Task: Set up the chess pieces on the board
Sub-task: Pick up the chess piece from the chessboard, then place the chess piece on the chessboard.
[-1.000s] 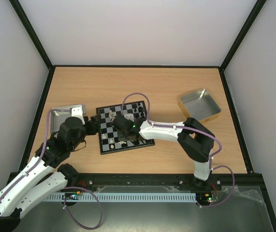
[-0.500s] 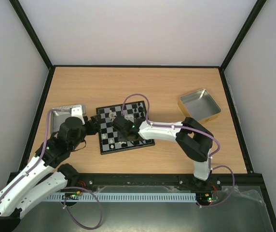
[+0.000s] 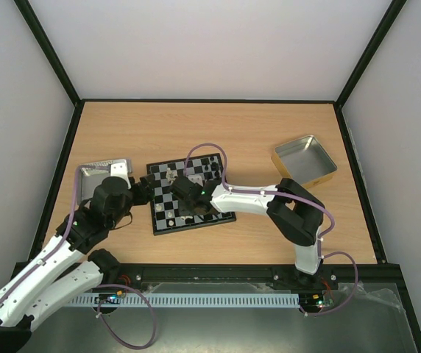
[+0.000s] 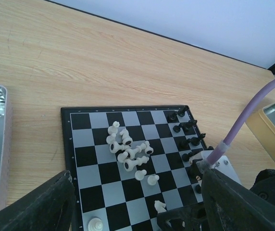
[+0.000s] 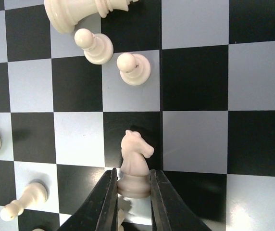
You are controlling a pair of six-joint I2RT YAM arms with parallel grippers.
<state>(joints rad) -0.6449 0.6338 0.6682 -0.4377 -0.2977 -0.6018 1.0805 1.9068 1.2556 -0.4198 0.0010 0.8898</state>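
The right gripper (image 5: 133, 186) is clamped on a cream-white knight (image 5: 135, 159). Its two dark fingers (image 5: 105, 199) press the round base from either side, and the horse's head points away from them, its muzzle turned right. The knight lies over a black square of the board (image 5: 195, 77), at the seam with a grey one; whether its base rests on the surface or hangs just above cannot be told. Just beyond it two cream pawns (image 5: 133, 68) stand upright side by side on neighbouring squares, and a larger cream piece (image 5: 80, 12) lies toppled past them. Another pawn (image 5: 24, 199) stands upright to the left of the fingers. The left gripper (image 4: 136, 175) hangs at the board's left edge with its fingers spread wide, holding nothing. From its wrist camera the board shows as a small square of black and light grey checks with a thin black rim. A loose heap of cream chessmen (image 4: 128, 149) lies fallen near the middle, and black chessmen (image 4: 188, 130) stand in a row along the far right side. The board sits on a wooden table (image 3: 218, 132) between a silver tin (image 3: 104, 170) just to its left and a gold-sided tin (image 3: 304, 159) well apart on the right.
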